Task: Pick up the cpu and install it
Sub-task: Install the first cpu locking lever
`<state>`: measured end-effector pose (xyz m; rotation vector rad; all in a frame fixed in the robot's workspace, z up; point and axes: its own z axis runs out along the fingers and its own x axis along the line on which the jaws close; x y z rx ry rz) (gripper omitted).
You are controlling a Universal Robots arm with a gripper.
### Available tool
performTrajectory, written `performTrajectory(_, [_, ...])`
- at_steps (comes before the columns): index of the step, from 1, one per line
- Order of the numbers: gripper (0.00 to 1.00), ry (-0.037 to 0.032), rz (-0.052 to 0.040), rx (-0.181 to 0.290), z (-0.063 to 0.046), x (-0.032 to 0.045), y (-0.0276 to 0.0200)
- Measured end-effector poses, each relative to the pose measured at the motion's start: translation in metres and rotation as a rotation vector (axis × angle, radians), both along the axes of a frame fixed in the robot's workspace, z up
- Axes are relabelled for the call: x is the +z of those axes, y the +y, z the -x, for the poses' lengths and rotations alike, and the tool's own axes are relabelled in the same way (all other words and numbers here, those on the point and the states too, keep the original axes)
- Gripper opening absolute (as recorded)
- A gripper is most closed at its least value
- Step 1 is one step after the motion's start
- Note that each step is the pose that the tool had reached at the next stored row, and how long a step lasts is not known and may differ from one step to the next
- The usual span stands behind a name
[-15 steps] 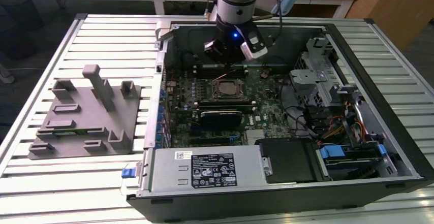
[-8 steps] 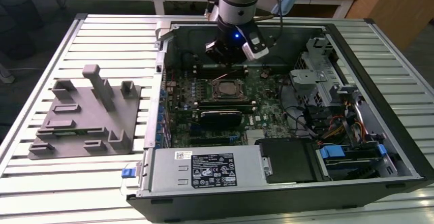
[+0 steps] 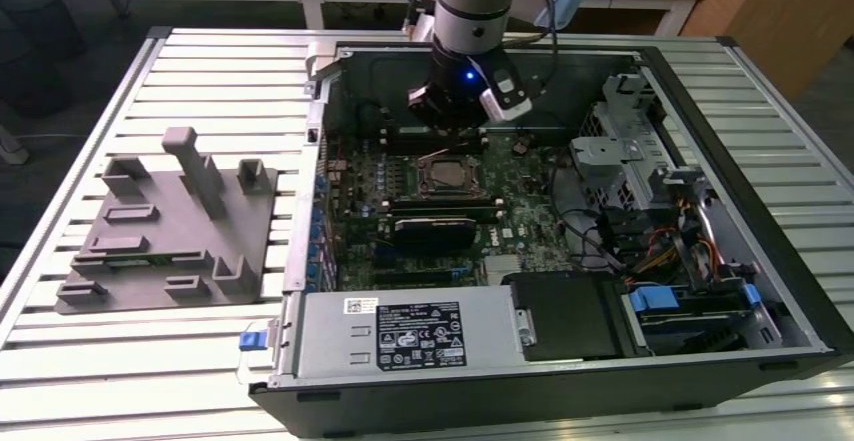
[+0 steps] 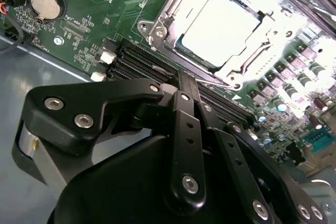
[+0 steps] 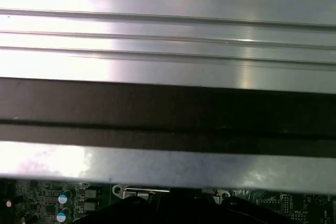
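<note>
Slatted aluminium tabletop [image 3: 200, 71] carries the whole scene, with wooden desks beyond it at twelve o'clock. At nine o'clock in the exterior view a grey fixture [image 3: 167, 236] with upright posts lies flat on the slats, well apart from the work. Next comes the open computer case [image 3: 561, 221], its green motherboard [image 3: 527, 216] exposed and a labelled power supply [image 3: 400, 336] along the six o'clock edge. Near the board's centre sits the metal-framed socket [image 3: 447, 173]; in the second wrist view the cpu [image 4: 218, 27] appears as a bright silvery square lying flat inside that frame [image 4: 157, 22], so it seems already seated, though whether the frame is latched cannot be told. The arm [image 3: 467, 11] hangs over the case at about twelve o'clock from the socket, the gripper [image 3: 461, 126] just above the board and beside the socket, its closed fingertips at the end of the socket's lever. In the second wrist view the black finger linkages [image 4: 186, 129] look drawn close together with nothing visible between them, so the gripper reads as narrow and empty. Doing this step well probably means staying vertical, clear of the memory slots [image 4: 142, 66], and leaving the chip square and undisturbed.
</note>
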<state>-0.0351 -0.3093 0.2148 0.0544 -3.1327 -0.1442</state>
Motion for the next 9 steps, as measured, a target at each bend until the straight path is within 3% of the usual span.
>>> performTrajectory(9, [0.11, 0.0, 0.0, 0.005, -0.0064, -0.0093, 0.0003])
